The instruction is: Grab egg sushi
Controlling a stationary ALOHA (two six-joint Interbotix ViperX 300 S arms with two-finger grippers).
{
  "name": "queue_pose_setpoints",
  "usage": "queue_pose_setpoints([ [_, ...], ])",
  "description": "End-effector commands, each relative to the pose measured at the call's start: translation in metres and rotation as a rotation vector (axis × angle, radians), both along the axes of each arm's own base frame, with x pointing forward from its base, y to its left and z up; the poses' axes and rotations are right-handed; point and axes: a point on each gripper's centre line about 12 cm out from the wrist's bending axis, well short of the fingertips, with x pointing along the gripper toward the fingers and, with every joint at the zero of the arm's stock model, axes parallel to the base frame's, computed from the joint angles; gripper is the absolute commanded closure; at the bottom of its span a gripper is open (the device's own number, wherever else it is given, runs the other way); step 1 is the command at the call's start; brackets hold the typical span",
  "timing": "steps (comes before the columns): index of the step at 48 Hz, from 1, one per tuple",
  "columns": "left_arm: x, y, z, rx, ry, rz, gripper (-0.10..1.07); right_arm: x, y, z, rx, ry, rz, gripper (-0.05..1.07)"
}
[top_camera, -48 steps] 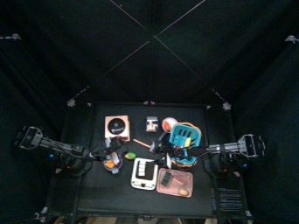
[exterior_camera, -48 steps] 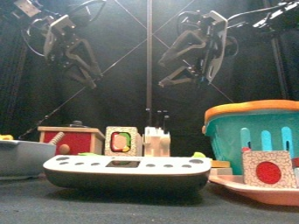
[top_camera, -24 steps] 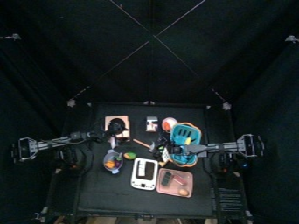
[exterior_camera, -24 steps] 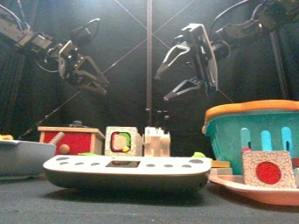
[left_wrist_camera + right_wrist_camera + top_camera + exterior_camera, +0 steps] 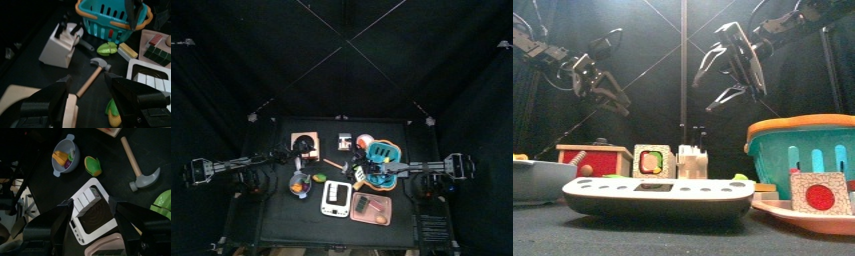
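Egg sushi [image 5: 128, 50], seemingly the small yellowish block on the worktop [image 5: 27, 95] between green toy [image 5: 107, 48] and teal basket [image 5: 110, 20]: judged light, rigid, smooth, best pinched across its long sides; both claws hang spread wide, empty.

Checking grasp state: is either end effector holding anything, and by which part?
Nothing held. Left end effector and right end effector both hang open, above the table, empty.
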Motion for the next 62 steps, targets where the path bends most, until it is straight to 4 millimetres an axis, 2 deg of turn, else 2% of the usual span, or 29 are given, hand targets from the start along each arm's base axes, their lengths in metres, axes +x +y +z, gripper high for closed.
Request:
queue_pose_setpoints([
  [1,0.001,-0.008,0.0,-0.051,-0.015,0.014,0.07,-0.001,-0.002,0.026,-0.016,-0.075,0.0,0.12],
  [11,0.001,-0.015,0.022,-0.021,-0.082,-0.004,0.07,-0.004,0.002,0.038,-0.069,-0.112,0.03,0.12],
  [18,-0.001,-0.021,0.038,0.035,-0.126,-0.043,0.07,0.002,0.024,0.053,0.143,-0.142,-0.01,0.12],
  [22,-0.004,-0.022,0.045,0.056,-0.144,-0.044,0.07,0.007,0.035,0.051,0.198,-0.114,-0.01,0.12],
  [35,-0.01,-0.024,0.043,0.072,-0.145,-0.048,0.07,0.016,0.043,0.049,0.385,0.035,-0.11,0.12],
  [49,-0.012,-0.024,0.037,0.071,-0.127,-0.047,0.07,0.019,0.039,0.039,0.394,0.205,-0.26,0.12],
  [62,-0.014,-0.021,0.031,0.103,-0.101,-0.041,0.07,0.029,0.062,0.022,0.355,0.234,-0.343,0.12],
])
